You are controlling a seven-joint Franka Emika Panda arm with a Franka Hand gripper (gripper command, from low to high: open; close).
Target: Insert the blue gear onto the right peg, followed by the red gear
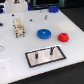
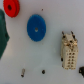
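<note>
Going from the exterior view's left to its right, a small beige fixture stands on the white table, then the blue gear lies flat near the middle, and the red gear lies just beyond it, the two apart and untouched. In front of them, toward the near edge, sits the grey plate with its two dark pins; the right peg is the one nearer the red gear, its twin standing close beside it.

The gripper itself shows only in part, so I cannot tell whether its fingers are spread or closed. The wrist view looks down on the blue gear, the red gear and the beige fixture; a dark green shape at its border may be part of the hand, though the picture is too blurred to say.

The main risk, as I judge it, is order and aim: reaching for the red gear first because it lies nearer the peg, or seating the blue gear on the wrong pin because the two stand so close. A tilted grasp could also jam the hub on the pin's tip.

There is open table between gears and plate, so a lifted carry has a free path. The plate lies close to the table's near edge.
</note>
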